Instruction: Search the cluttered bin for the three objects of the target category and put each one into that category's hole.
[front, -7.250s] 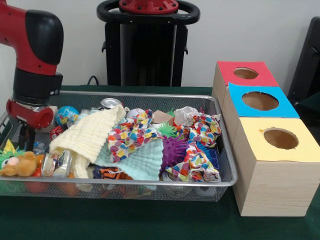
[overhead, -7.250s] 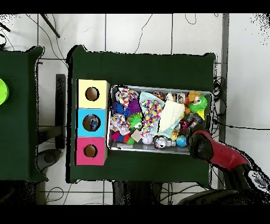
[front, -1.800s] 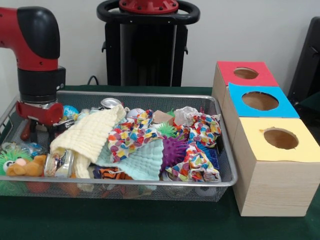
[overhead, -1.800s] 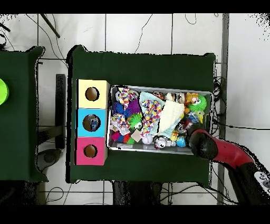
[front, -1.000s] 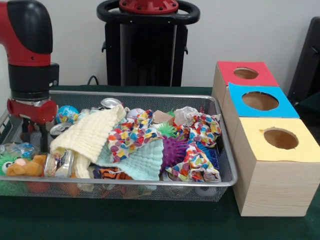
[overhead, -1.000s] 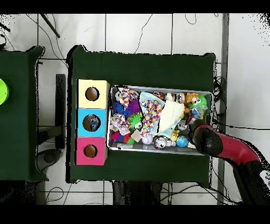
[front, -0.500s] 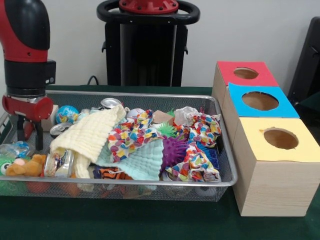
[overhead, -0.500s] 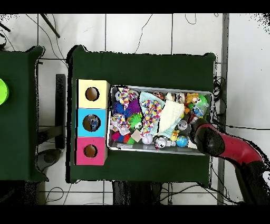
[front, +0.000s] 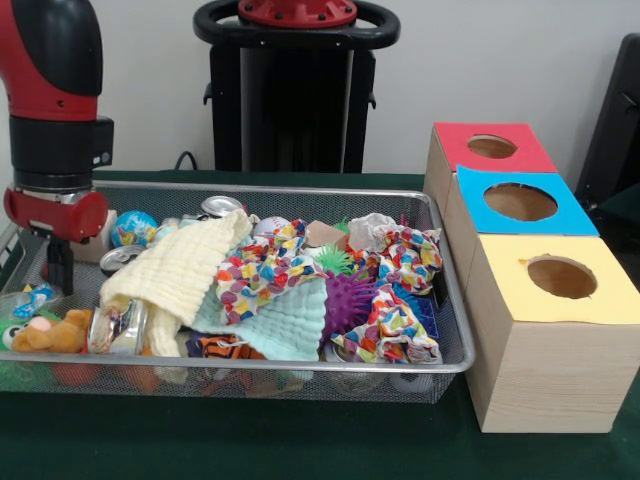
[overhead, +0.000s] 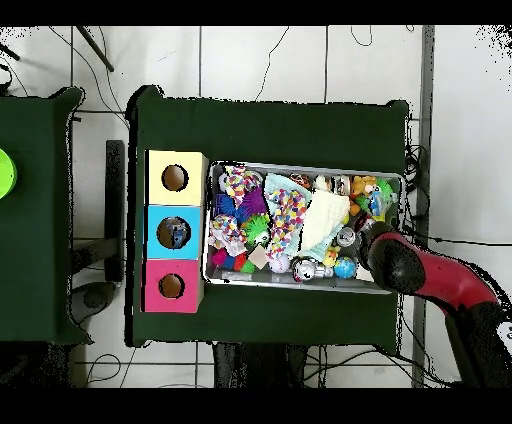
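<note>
— So where is the gripper (front: 55, 272) right now?

— It hangs at the bin's (front: 300, 193) left end in the front view, fingers down among the clutter. Whether they are apart or together I cannot tell; only dark prongs show below the red wrist ring. In the overhead view the red arm (overhead: 425, 275) covers that end of the bin.

— What lies closest to it?

— A globe-patterned ball (front: 133, 230) sits just beside the wrist, toward the bin's far edge, with a silver can (front: 220, 206) further along that edge. Below the fingers, at the near left corner, lies an orange plush toy (front: 48, 333) next to something green and fuzzy.

— And the rest of the bin?

— A pale yellow cloth (front: 178, 268) drapes across the left-middle. A multicoloured patterned cloth (front: 262, 268) runs beside it, a mint cloth (front: 282, 322) lies toward the near edge, and a purple spiky ball (front: 350, 300) rests touching the mint cloth. Another patterned cloth (front: 395, 330) is bunched at the right end.

— Where do the sorted things go?

— Three wooden boxes stand in a row just beside the bin's right end: a red-topped box (front: 487, 147) farthest, a blue-topped box (front: 517, 200) in the middle, a yellow-topped box (front: 555, 278) nearest. Each has a round hole in its top. From overhead, something small shows inside the blue one's hole.

— The surface and the room?

— A dark green tabletop (front: 250, 440) carries everything. Behind it rises a plain pale wall, and overhead shows a white tiled floor (overhead: 260, 60) with thin cables trailing across it.
</note>
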